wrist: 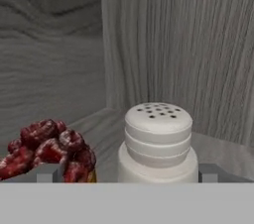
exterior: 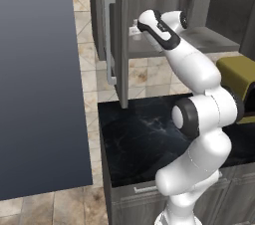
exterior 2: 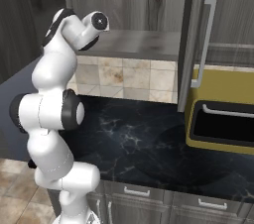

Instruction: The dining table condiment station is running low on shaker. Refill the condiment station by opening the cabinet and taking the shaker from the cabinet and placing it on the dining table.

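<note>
Lower centre of the hand view, the shaker (wrist: 158,141) stands upright between the gripper's (wrist: 128,173) wide-spread fingertips, ungrasped, a red lumpy food item (wrist: 47,149) lower left.

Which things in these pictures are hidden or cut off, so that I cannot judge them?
- Shaker: in the hand view its base is cut off at the bottom, so its foot on the shelf cannot be seen.
- Red food beside it: lower part cut off in the hand view; what it is cannot be told.
- Gripper: only two finger tips show, one on each side of the shaker; contact cannot be judged.
- Yellow appliance: cut by the right edge in the right base view.
</note>
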